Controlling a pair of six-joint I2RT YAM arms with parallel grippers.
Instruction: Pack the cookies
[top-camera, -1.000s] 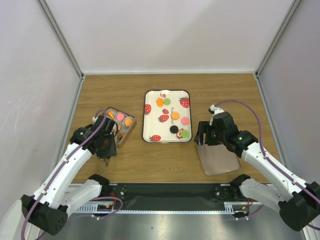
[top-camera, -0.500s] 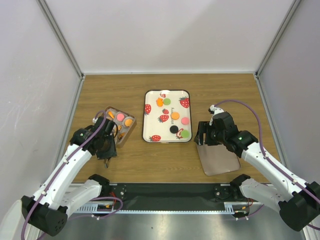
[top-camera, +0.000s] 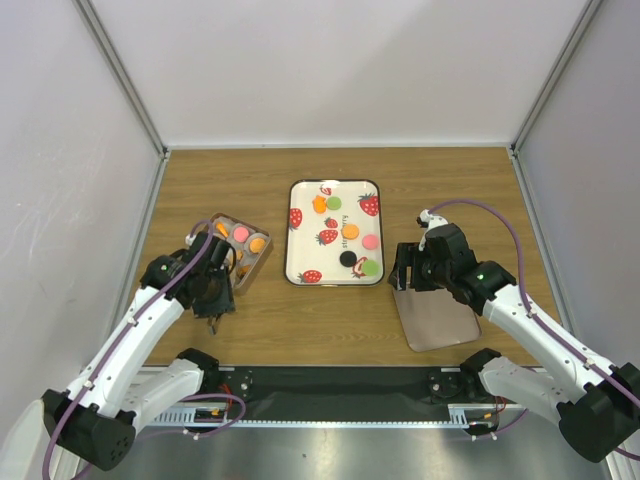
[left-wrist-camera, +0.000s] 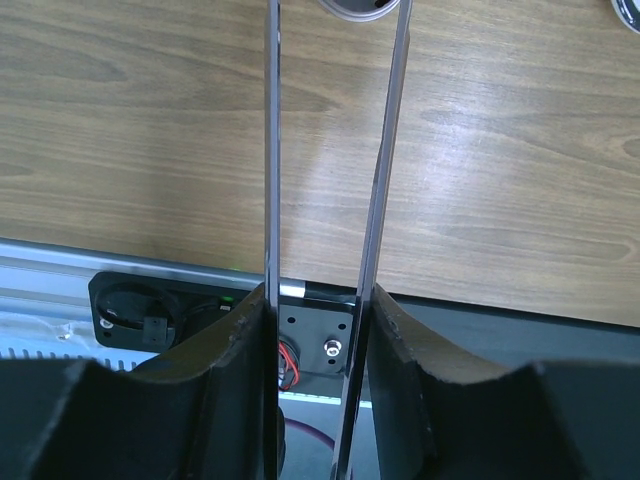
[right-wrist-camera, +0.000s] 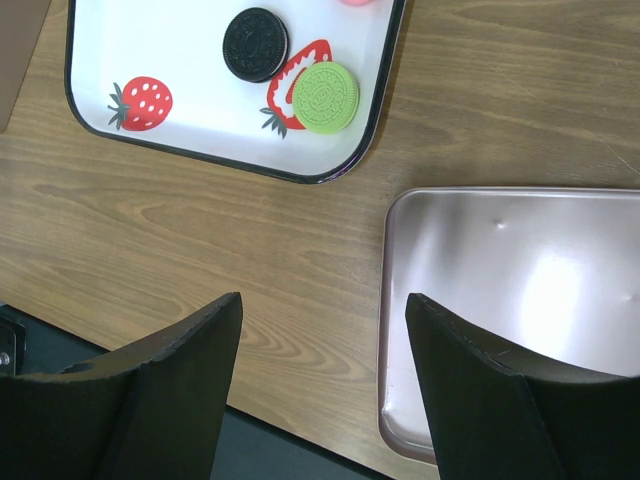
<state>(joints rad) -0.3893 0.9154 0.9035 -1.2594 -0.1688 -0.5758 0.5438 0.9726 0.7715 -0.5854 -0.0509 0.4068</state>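
Several cookies lie on a white strawberry-print tray (top-camera: 303, 240): an orange one (top-camera: 350, 231), a pink one (top-camera: 370, 241), a black one (top-camera: 348, 258) and a green one (top-camera: 371, 267). The black (right-wrist-camera: 256, 44) and green (right-wrist-camera: 325, 97) ones also show in the right wrist view. A small brown box (top-camera: 246, 268) left of the tray holds pink (top-camera: 240, 234) and orange (top-camera: 257, 243) cookies. My left gripper (top-camera: 212, 300) (left-wrist-camera: 318, 330) is partly open around thin metal tongs (left-wrist-camera: 385, 200), near the box's front end. My right gripper (top-camera: 405, 270) (right-wrist-camera: 322, 305) is open and empty over the table, right of the tray.
A shallow pinkish metal lid (top-camera: 437, 318) (right-wrist-camera: 520, 300) lies on the table under and in front of my right gripper. The table's front edge and a black base rail (left-wrist-camera: 330, 330) are close below the left gripper. Grey walls enclose the table.
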